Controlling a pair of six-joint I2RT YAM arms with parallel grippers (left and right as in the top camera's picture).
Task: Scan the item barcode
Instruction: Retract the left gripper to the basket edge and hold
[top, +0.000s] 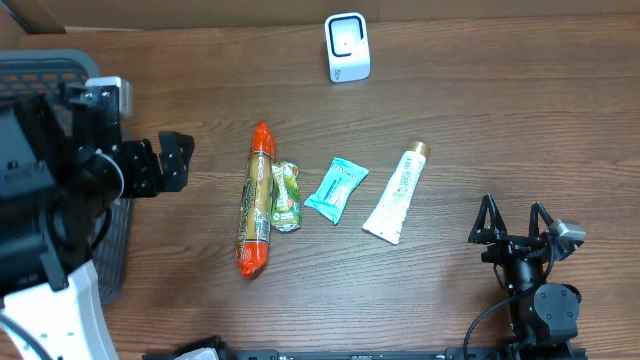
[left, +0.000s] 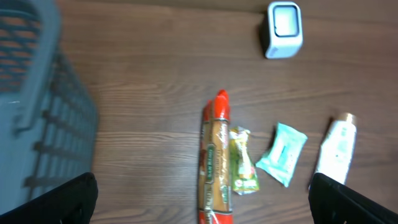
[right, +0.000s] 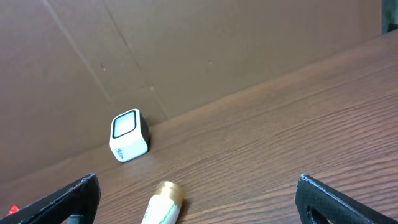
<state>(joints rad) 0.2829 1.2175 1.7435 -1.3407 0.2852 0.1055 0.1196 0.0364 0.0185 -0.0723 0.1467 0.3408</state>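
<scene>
Four items lay in a row mid-counter (top: 500, 120), none lifted, so scanning looked not yet begun: pick, present the barcode to the scanner (top: 347, 47), all left to do. Left jaws were spread wide and empty at the left edge, beside the grey basket (left: 37, 93); right jaws likewise released and empty, near right. From left: long orange-ended pack (top: 255, 200), green packet (top: 286, 197) touching it, teal packet (top: 336, 189), white tube (top: 397, 193). All ran roughly near-to-far, far ends leaning slightly right; the tube's gold cap pointed far-right, crimp near-left. Scanner sat far centre, well apart from the row. Couldn't make out any barcode.
</scene>
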